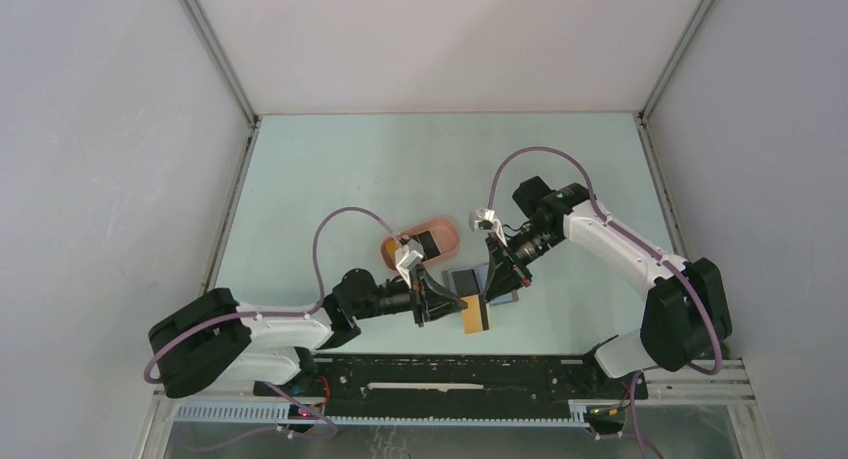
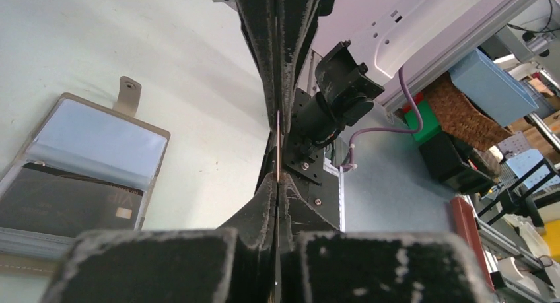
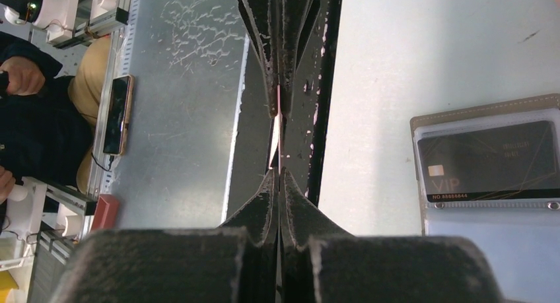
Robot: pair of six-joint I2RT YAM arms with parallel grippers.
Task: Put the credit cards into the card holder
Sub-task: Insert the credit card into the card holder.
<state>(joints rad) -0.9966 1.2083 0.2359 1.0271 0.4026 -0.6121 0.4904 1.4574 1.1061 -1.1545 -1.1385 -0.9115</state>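
While both arms lean in toward the lower middle of the overhead view, the left claw (image 1: 458, 306) is pressed together on the left edge of the yellow-orange card (image 1: 477, 316), holding it flat close to the black base rail (image 1: 450, 374). From its own camera the card shows only as a thin orange line nipped between the dark fingers (image 2: 264, 65). The right claw (image 1: 497, 291) comes down from the upper right and is also clamped tight. Its wrist view shows a thin pinkish-orange edge pinched in it, and from above its tip meets the upper right corner of that same card.

The card holder (image 1: 466, 282) lies open on the table (image 1: 340, 169) just above the yellow-orange card in the frame, partly hidden under the right claw. One half is dark, the other blue-grey, and a small tab (image 2: 129, 92) sticks out from one side. A black VIP card (image 3: 489, 161) already sits under a clear sleeve inside it. Up and to the left, the peach oval tray (image 1: 450, 229) holds a dark card (image 1: 428, 244) — right beside the left arm's wrist.
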